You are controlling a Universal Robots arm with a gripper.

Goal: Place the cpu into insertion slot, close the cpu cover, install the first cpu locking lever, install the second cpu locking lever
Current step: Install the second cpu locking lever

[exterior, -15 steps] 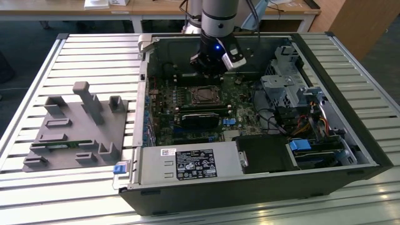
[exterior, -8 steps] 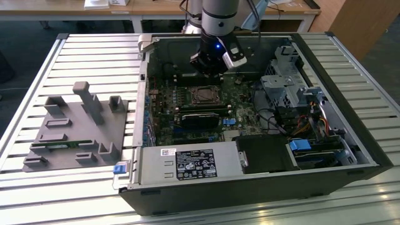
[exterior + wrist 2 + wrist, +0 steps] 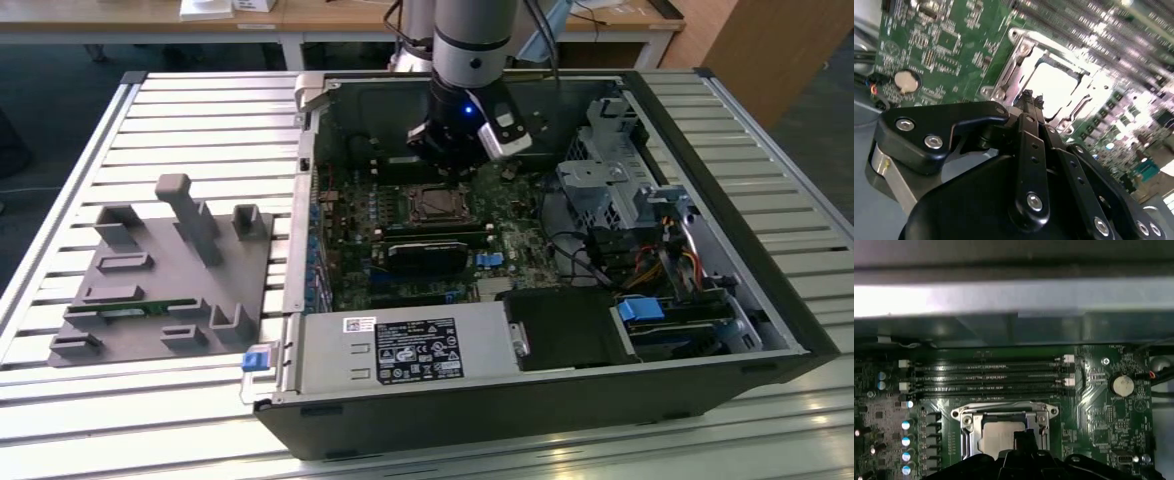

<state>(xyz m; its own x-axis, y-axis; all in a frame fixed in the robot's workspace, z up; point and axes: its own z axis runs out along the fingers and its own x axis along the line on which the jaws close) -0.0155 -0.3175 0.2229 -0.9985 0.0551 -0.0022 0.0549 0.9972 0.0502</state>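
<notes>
Slatted table (image 3: 134, 130), open computer case (image 3: 747, 300); tool (image 3: 1031, 100) pinched narrow above cpu (image 3: 996, 437), cpu cover (image 3: 1004, 412) down

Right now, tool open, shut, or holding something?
Tool: shut, tips together, holding nothing, just above the cpu cover.

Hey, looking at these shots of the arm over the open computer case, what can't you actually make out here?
- Whether the locking levers are latched: in the first wrist view the pincer blocks the near side of the cover.
- Whether the chip sits flat: glare washes it out in the second wrist view.
- The socket in the exterior view: too small for detail.
- The motherboard: its near part is cut off by the picture's edge in the first wrist view.
</notes>
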